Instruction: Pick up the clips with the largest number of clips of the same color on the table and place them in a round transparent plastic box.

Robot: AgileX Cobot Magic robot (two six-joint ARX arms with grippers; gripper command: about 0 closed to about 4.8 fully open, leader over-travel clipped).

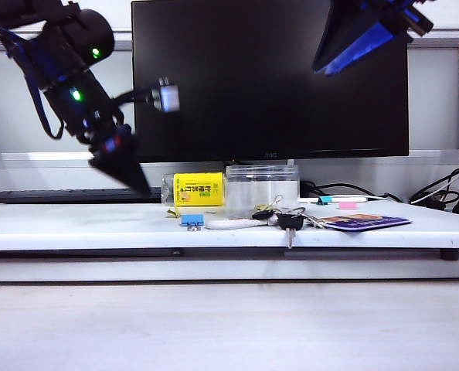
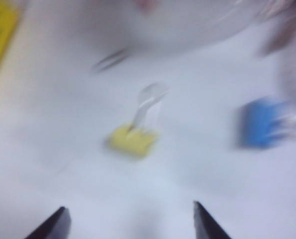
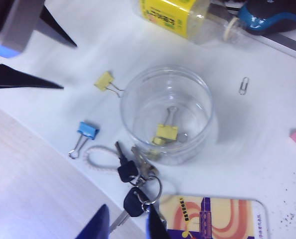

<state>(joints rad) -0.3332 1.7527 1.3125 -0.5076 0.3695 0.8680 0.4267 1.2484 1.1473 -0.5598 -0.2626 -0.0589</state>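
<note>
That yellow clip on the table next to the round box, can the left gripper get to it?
Probably yes. The left gripper is open above the yellow clip, which lies on bare table; the blue clip sits apart and the round box stands beside it.

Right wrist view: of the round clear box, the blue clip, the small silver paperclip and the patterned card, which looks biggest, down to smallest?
1. round transparent plastic box
2. patterned card, partly cut off, so it may rival the box
3. blue clip
4. silver paperclip

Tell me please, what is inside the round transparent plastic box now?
Inside the round transparent plastic box the right wrist view shows one yellow clip with its wire handles. A second may lie beside it, partly hidden by glare. Another yellow clip lies outside on the table.
</note>
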